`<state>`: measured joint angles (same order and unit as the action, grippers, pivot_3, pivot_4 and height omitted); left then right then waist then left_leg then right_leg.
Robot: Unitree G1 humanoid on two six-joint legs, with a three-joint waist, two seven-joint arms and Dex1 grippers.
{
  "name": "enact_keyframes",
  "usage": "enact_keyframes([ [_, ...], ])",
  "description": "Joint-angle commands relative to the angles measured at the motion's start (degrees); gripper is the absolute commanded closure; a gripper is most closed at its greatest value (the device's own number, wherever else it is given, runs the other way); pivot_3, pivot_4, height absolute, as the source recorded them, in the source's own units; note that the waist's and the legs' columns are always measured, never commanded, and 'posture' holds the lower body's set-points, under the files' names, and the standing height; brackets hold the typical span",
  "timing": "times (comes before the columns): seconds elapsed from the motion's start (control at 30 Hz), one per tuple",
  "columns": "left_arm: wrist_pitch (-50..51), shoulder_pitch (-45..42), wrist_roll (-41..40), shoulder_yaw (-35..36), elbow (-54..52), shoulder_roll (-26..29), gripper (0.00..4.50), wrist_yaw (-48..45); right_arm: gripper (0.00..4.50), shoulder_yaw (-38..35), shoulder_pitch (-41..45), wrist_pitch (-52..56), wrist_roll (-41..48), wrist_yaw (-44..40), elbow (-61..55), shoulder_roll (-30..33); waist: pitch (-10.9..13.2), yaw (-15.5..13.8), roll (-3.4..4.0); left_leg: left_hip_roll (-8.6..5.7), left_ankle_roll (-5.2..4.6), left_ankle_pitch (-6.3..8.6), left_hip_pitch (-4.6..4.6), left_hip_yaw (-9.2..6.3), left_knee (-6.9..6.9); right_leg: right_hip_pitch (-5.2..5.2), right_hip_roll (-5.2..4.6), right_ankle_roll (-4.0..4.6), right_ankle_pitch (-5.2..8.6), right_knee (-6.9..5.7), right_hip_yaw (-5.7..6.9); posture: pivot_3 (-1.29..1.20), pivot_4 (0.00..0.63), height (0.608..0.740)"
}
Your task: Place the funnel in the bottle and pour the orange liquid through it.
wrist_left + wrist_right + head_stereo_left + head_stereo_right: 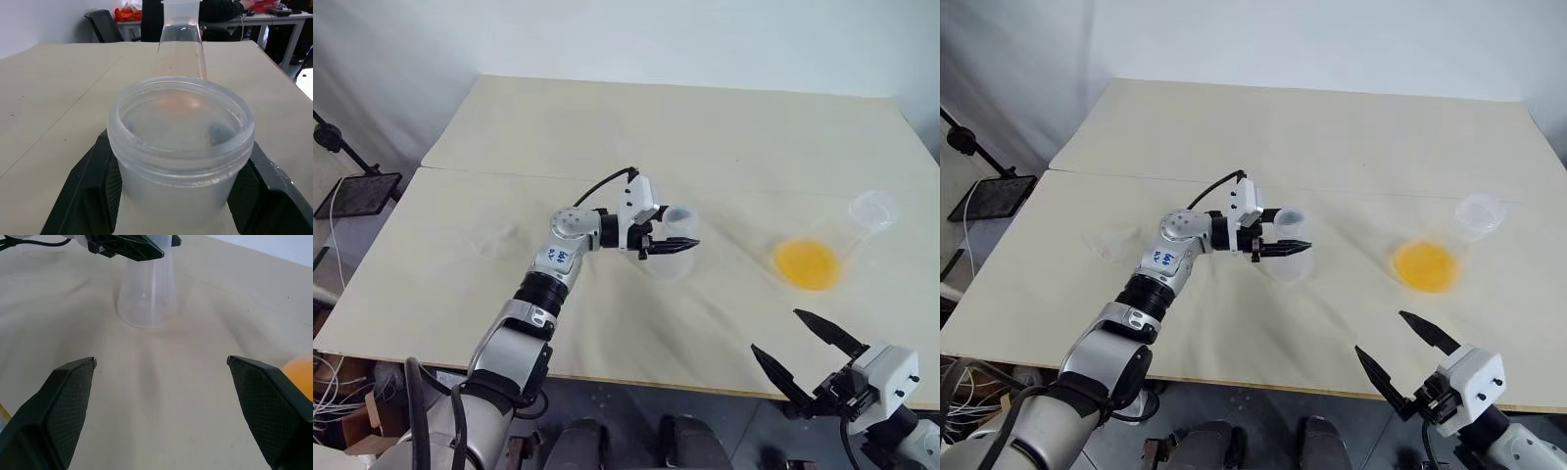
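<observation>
A: What sits nearest on the cream cloth-covered worktop?

B: The right gripper, hanging over the near edge with its two black fingers spread wide and nothing between them.

A: And the bottle?

B: The smaller clear conical flask with the wide cylindrical neck stands upright about mid-worktop. The left gripper reaches in level from the robot's left, and its black fingers sit on either side of the flask's neck, opening away from it just under the rim. From the left wrist view, the mouth is open and the inside looks clear, with no coloured liquid that I can make out.

A: Where's the orange liquid?

B: A shallow pool of bright yellow-orange translucent liquid lies in the wide base of the larger clear conical flask, which stands to the robot's right of the smaller one, well apart from it, its neck at the far side.

A: The funnel?

B: A small clear colourless plastic funnel lies on the cloth to the robot's left of the left arm, faint and hard to read; I can't tell which way its spout points
</observation>
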<state>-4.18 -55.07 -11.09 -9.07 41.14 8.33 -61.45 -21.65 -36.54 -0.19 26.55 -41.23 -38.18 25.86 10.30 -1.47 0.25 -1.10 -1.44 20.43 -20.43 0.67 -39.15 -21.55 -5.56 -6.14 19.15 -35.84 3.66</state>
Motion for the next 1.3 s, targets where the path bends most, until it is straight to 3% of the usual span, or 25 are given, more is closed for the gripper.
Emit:
enact_keyframes([
  [0.03, 1.1, -0.3, -1.0, 1.3, -2.2, -0.2, 1.08, -0.2, 0.0, -0.1, 0.7, -0.4, 0.6, 1.0, -2.6, 0.0, 0.0, 0.0, 0.0, 0.0, 0.0, 0.0, 0.0, 0.0, 0.0, 0.0, 0.0, 0.0, 0.0, 0.0, 0.0, 0.0, 0.15, 0.74],
  [0.13, 2.9, -0.3, -2.6, 2.8, -3.3, 0.2, 0.1, -1.0, 0.0, 0.3, 2.4, 0.9, 0.8, 1.7, -3.1, 0.7, 0.0, 0.0, 0.0, 0.0, 0.0, 0.0, 0.0, -0.01, 0.0, 0.0, 0.0, 0.0, 0.0, -0.01, 0.0, 0.0, 0.15, 0.74],
  [0.17, 4.4, 0.0, -3.4, 3.1, -4.1, 0.4, 0.02, -2.1, 0.0, 0.3, 2.7, 1.2, 0.9, 1.8, -3.2, 0.9, 0.0, 0.0, 0.0, 0.01, 0.0, 0.0, 0.0, 0.0, 0.0, 0.0, 0.0, 0.0, 0.0, -0.01, 0.0, 0.0, 0.15, 0.74],
  [0.33, 5.2, 3.3, -6.2, 4.9, -7.5, 5.8, 0.02, -9.8, 0.0, 0.7, 6.2, 3.6, 1.8, 1.5, -2.9, 2.8, 0.0, 0.5, 0.01, 0.06, 0.0, 0.0, 0.01, -0.01, 0.0, 0.0, 0.01, 0.0, 0.0, -0.01, -0.01, 0.0, 0.15, 0.74],
  [0.6, 8.2, 12.9, -12.2, 12.4, -16.8, 13.9, 0.02, -11.6, 0.0, 1.7, 11.4, 4.4, 2.6, -0.5, -0.2, 5.0, 0.0, 0.2, 0.01, 0.02, 0.01, -0.01, 0.0, -0.12, -0.03, 0.01, -0.08, 0.01, 0.0, -0.05, 0.02, 0.0, 0.15, 0.74],
  [0.97, 12.3, 43.1, -16.9, 29.5, -43.1, 23.6, 0.02, 2.8, 0.0, 7.0, 22.0, 5.0, 3.5, -4.7, 5.4, 6.7, 0.0, 0.8, 0.01, 0.09, 0.03, 0.0, 0.03, -0.26, 0.0, 0.03, -0.18, 0.02, 0.0, -0.06, -0.02, 0.0, 0.15, 0.74],
  [1.17, 8.7, 66.4, -17.2, 46.4, -48.8, 21.1, 0.02, 11.9, 0.0, 10.4, 28.5, 6.0, 4.9, -7.6, 10.0, 6.7, 0.0, 1.7, 0.0, 0.09, -0.02, 0.05, 0.07, -0.27, 0.06, 0.08, -0.23, 0.03, 0.0, 0.03, -0.07, 0.0, 0.15, 0.74],
  [1.3, 6.3, 72.8, -17.6, 50.8, -49.3, 19.2, 0.02, 15.4, 0.0, 12.2, 30.9, 5.5, 4.5, -9.5, 12.0, 6.8, 0.0, 0.8, -0.02, 0.11, -0.06, 0.07, 0.09, -0.31, 0.06, 0.14, -0.28, 0.07, 0.03, 0.27, -0.06, 0.0, 0.15, 0.74],
])
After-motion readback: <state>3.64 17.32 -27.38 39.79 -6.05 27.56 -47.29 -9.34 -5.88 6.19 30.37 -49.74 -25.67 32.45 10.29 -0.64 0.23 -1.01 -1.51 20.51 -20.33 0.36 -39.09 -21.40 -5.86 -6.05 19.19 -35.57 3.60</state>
